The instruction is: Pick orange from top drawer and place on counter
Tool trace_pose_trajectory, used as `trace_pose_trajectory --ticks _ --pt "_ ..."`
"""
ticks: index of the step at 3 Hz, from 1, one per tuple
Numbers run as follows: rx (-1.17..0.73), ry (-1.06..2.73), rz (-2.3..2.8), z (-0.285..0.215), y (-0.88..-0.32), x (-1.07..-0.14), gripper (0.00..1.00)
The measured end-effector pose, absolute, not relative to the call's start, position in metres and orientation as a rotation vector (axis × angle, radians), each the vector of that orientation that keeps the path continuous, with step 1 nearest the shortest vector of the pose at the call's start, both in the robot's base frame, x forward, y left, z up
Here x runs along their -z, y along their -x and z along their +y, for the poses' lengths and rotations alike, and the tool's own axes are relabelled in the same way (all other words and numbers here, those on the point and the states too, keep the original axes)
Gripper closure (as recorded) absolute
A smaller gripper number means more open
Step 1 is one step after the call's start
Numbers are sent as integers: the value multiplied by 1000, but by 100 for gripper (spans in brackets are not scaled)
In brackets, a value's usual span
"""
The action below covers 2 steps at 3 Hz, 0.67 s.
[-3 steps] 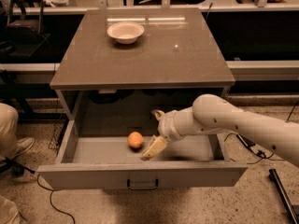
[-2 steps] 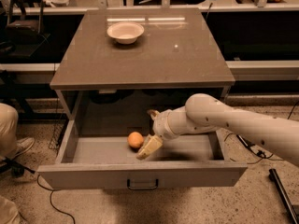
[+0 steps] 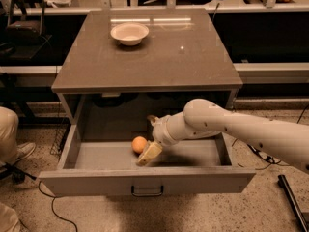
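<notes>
The orange (image 3: 139,144) lies on the floor of the open top drawer (image 3: 145,180), left of its middle. My gripper (image 3: 150,137) reaches down into the drawer from the right and sits right beside the orange, on its right side. It is open, with one finger (image 3: 149,153) low in front of the orange and the other (image 3: 152,118) behind it. The orange is not held. The grey-brown counter (image 3: 159,57) spans the top above the drawer.
A shallow white bowl (image 3: 129,33) stands at the back left of the counter. A person's leg and shoe (image 3: 12,139) are at the left on the floor. Cables lie on the floor at both sides. Dark benches run behind the counter.
My gripper has moved left inside the drawer, closing in on the orange. The orange and the drawer have not moved.
</notes>
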State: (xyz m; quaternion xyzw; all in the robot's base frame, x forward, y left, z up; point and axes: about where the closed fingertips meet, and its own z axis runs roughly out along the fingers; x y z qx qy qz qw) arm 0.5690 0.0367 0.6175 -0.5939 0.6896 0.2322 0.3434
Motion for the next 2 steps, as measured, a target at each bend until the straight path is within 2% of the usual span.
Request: trace_pose_trajectory --ticks 1,2 --pt "-602 1547 1797 40 -568 -613 16" --pt "-609 1541 1798 43 -567 -609 40"
